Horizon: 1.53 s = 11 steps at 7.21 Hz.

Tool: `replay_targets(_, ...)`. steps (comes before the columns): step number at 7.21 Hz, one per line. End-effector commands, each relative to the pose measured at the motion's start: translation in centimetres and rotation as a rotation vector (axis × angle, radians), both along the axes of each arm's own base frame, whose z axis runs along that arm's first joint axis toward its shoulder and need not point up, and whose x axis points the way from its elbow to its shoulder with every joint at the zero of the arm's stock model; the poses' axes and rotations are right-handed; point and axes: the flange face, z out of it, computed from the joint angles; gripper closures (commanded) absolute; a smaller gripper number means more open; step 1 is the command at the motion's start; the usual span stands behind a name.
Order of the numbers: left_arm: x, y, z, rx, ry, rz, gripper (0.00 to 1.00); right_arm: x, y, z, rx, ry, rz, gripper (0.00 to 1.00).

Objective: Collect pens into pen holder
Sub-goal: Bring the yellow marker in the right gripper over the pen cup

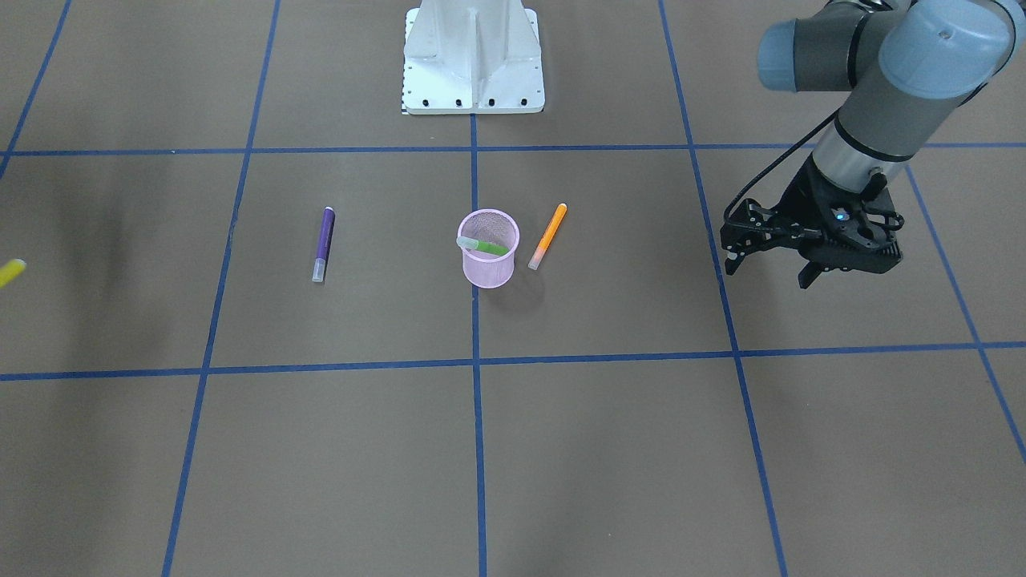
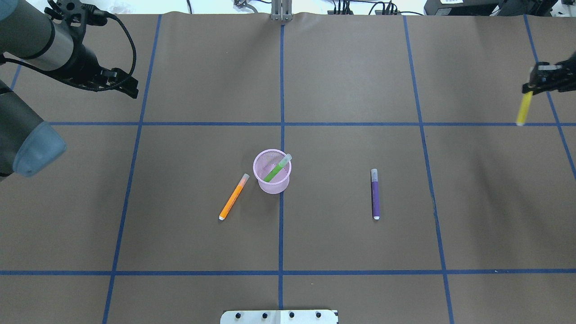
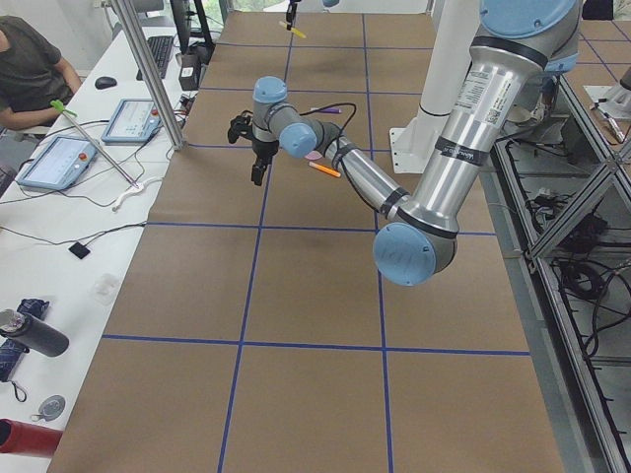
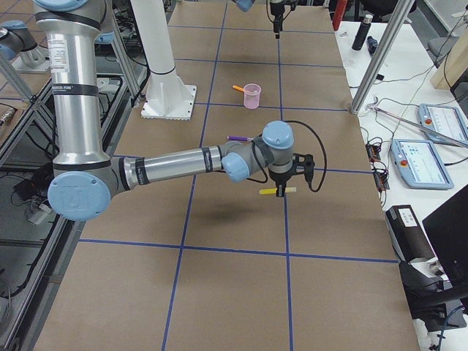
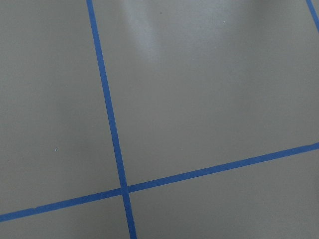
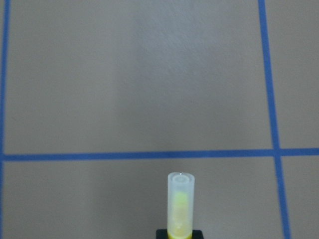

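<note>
The pink mesh pen holder [image 1: 489, 272] [image 2: 272, 185] stands upright at the table's middle. A green pen [image 1: 485, 247] [image 2: 275, 170] leans inside it, cap end over the rim. An orange pen [image 1: 547, 236] [image 2: 234, 196] lies beside the holder on my left. A purple pen [image 1: 323, 244] [image 2: 375, 193] lies further off on my right. My right gripper [image 2: 531, 87] [image 4: 278, 179] is shut on a yellow pen [image 2: 524, 108] [image 6: 180, 204] and holds it above the table's far right. My left gripper [image 1: 768, 274] [image 2: 128, 87] is open and empty above the far left.
The robot's white base [image 1: 473, 60] [image 2: 279, 316] stands at the near edge. Blue tape lines [image 5: 112, 129] grid the brown table. A metal post [image 3: 148, 74] and an operators' desk with tablets [image 3: 59, 163] stand beyond the far edge.
</note>
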Motion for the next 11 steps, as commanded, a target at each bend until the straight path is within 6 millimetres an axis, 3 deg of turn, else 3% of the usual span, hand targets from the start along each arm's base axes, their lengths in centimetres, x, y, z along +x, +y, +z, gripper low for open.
replay_targets(1, 0.4, -0.1, 0.4, -0.005, -0.003, 0.004, 0.01, -11.7, 1.0, -12.2, -0.041, -0.134, 0.145, 1.00)
replay_targets(2, 0.5, -0.2, 0.7, -0.010, -0.008, 0.005, 0.01, -16.2, 1.7, -16.9, -0.060, -0.180, 0.145, 1.00)
replay_targets(3, 0.5, -0.2, 0.7, -0.010, -0.008, 0.005, 0.01, -22.5, 3.3, -22.0, -0.032, -0.118, 0.130, 1.00)
replay_targets(4, 0.6, -0.4, 1.1, -0.016, -0.012, 0.005, 0.01, -27.3, 5.1, -27.2, 0.019, -0.081, 0.108, 1.00)
replay_targets(5, 0.8, -0.6, 1.4, -0.013, -0.009, 0.005, 0.01, -29.8, 6.4, -29.6, 0.058, -0.088, 0.076, 1.00)
replay_targets(7, 0.8, -0.7, 1.5, -0.007, 0.000, 0.001, 0.01, -35.2, 8.7, -31.6, 0.194, -0.019, 0.067, 1.00)
replay_targets(10, 0.8, -0.7, 1.3, -0.007, 0.002, -0.001, 0.01, -38.9, 11.6, -32.2, 0.348, 0.055, -0.061, 1.00)
replay_targets(11, 0.9, -0.7, 1.5, -0.008, 0.000, 0.001, 0.01, -40.6, 11.5, -32.7, 0.380, 0.084, -0.066, 1.00)
